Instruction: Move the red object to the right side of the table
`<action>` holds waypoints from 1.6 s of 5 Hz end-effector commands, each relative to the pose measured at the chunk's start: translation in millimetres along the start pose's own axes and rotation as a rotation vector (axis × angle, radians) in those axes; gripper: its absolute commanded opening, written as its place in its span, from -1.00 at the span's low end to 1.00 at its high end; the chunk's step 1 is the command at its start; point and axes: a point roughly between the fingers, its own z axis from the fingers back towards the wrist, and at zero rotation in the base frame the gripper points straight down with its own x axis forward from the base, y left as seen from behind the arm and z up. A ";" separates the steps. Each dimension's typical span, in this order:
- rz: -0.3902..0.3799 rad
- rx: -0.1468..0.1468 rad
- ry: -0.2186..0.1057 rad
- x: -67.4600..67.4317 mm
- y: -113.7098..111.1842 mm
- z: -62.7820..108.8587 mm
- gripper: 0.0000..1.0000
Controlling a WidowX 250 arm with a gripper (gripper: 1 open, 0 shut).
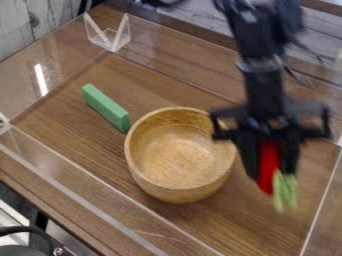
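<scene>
Red object: a small, glossy red toy fruit (270,163) with a yellow-green leafy end, hanging upright with the leafy end pointing down; it is blurred by motion.
Where it is: over the right part of the table, just to the right of the wooden bowl and above the tabletop; whether its leafy tip touches the surface cannot be told.
Gripper: the black claw (271,148) reaches down from the dark arm at the upper right, and its fingers are pinched on the upper part of the red toy fruit, one on each side.
Arm: dark and blurred, coming in from the top edge and standing nearly vertical above the claw.
Table: a brown wood-grain tabletop (80,140) edged with clear acrylic walls.
Bowl: a round, light wooden bowl (178,152) standing upright near the middle of the table, with nothing visible inside; the claw's left side overlaps its right rim in the view.
Block: a green rectangular block (106,106) lying flat on the table to the upper left of the bowl, near it but apart.
Clear stand: a small V-shaped clear plastic piece (106,33) at the far left corner, well away from the claw.
Writing: no brand, label or lettering can be read on anything.
</scene>
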 end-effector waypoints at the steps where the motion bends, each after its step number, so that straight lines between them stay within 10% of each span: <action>1: -0.059 -0.002 -0.021 0.3 -9.7 -8.5 -1.00; 5: -0.060 -0.053 -0.167 13.2 -6.1 -34.8 -1.00; 6: -0.018 -0.063 -0.205 13.4 -9.9 -39.9 1.00; 7: -0.059 -0.058 -0.243 12.8 -10.6 -45.2 -1.00; 8: -0.111 -0.030 -0.274 11.1 -11.6 -47.7 1.00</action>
